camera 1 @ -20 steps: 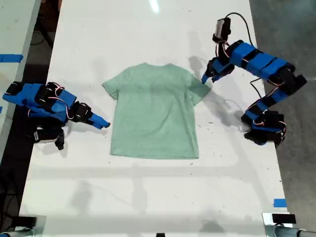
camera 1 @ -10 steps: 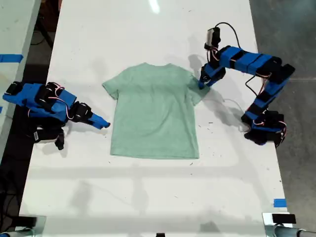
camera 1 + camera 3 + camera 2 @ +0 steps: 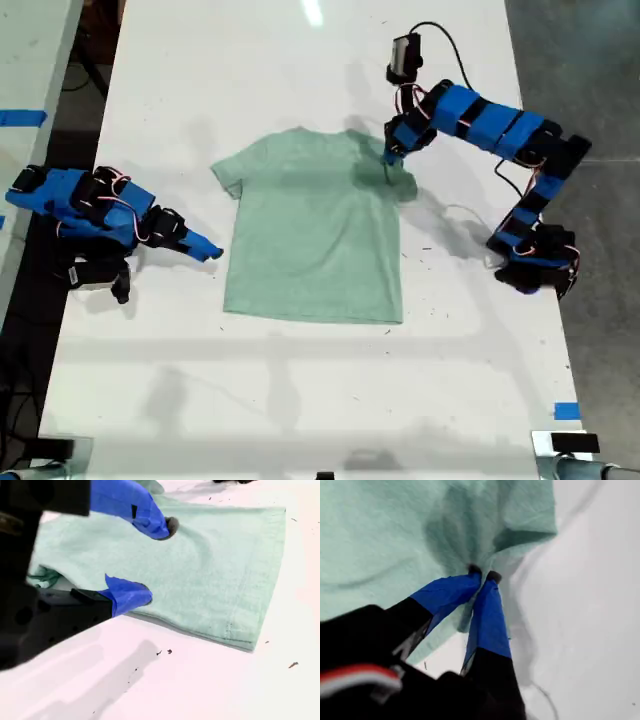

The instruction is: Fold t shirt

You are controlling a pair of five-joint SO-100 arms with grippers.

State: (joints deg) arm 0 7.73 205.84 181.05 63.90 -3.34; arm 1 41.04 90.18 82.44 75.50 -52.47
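plain pale mint-green t shirt (image 3: 312, 230), white table (image 3: 300, 400), blue-and-black arms, blue pincer fingers (image 3: 490, 615)

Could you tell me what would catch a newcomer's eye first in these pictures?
Most striking is the pale mint t shirt spread flat in the middle of the white table. At the exterior view's right, my first gripper is shut on its bunched sleeve. My second gripper rests open beside the shirt's edge at the exterior view's left.
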